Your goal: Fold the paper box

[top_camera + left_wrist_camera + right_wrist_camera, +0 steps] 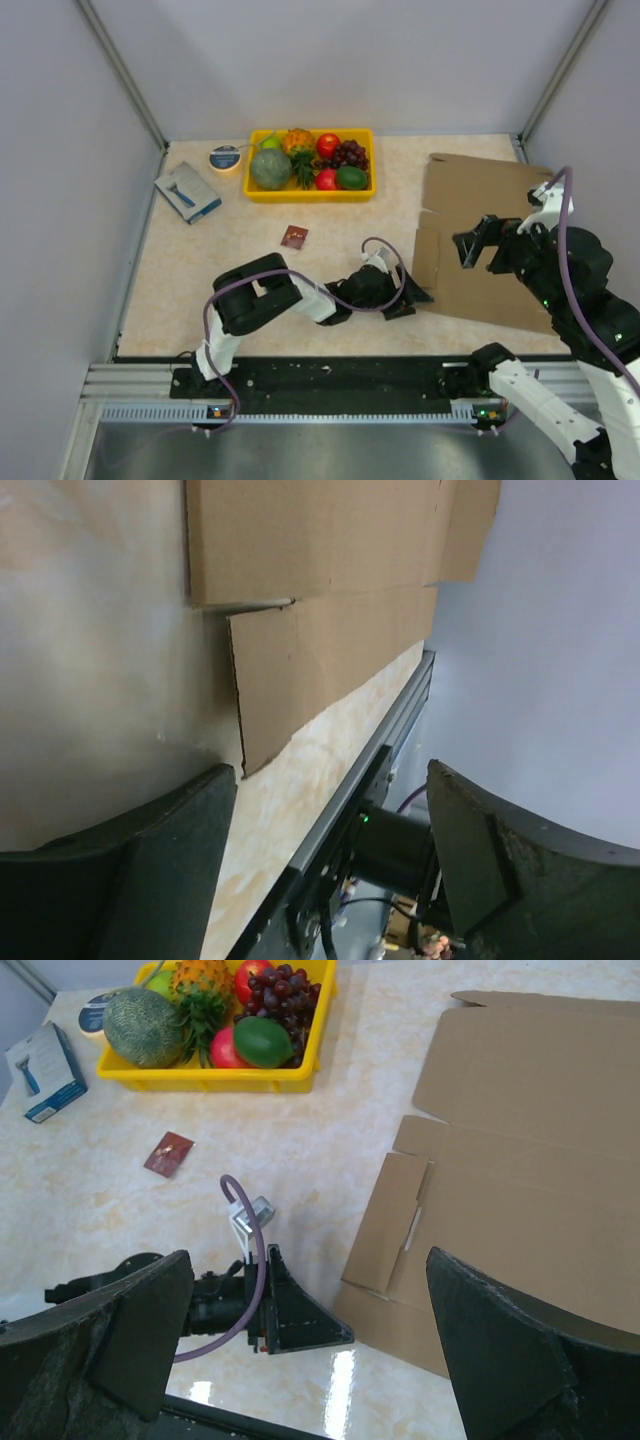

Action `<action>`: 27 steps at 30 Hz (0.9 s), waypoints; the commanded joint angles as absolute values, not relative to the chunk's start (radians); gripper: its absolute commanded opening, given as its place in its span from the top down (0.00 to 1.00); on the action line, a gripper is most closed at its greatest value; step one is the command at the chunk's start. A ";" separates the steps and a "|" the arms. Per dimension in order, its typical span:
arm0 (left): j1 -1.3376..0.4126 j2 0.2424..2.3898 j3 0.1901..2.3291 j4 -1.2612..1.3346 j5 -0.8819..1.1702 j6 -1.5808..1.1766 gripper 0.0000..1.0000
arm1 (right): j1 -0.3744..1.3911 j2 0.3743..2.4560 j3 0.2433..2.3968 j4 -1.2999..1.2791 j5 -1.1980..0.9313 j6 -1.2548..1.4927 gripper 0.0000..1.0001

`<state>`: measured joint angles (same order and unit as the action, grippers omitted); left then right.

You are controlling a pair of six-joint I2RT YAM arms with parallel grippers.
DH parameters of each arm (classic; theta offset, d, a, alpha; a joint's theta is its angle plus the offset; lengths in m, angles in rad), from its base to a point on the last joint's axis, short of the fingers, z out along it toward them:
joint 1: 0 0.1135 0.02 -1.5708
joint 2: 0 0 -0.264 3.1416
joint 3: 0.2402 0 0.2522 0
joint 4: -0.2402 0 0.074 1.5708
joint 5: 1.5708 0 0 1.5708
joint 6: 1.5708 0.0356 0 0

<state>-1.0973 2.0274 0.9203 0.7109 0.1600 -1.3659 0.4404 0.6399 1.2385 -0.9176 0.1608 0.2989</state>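
The paper box [490, 215] is a flat brown cardboard sheet with flaps, lying on the right side of the table. It also shows in the right wrist view [520, 1160] and in the left wrist view [320, 610]. My left gripper [412, 295] lies low on the table, open and empty, its fingertips right at the sheet's near left corner. In its own view [330, 850] the jaws stand wide apart. My right gripper [478, 245] hovers above the sheet's left part, open and empty, and it shows in its own view [310, 1350].
A yellow tray [310, 190] of fruit stands at the back centre. A blue-and-grey packet [187, 191] and a round tape roll [225, 157] lie at the back left. A small dark red sachet [294, 236] lies mid-table. Grey walls close both sides.
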 commanded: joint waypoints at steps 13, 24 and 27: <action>-1.040 1.930 0.917 0.706 -0.006 -1.258 1.00 | 0.451 0.632 1.175 -0.874 0.114 0.288 0.01; -0.910 1.406 1.006 0.005 0.130 -0.591 1.00 | 0.449 0.776 1.111 -0.726 -0.153 0.049 0.01; -0.871 1.260 1.055 -0.253 0.156 -0.369 1.00 | 0.449 0.807 1.072 -0.586 -0.355 -0.053 0.01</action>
<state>-0.9138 1.4490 0.9680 0.1349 0.1024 -0.7444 0.4419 0.7818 1.1080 -0.7910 -0.0917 0.1135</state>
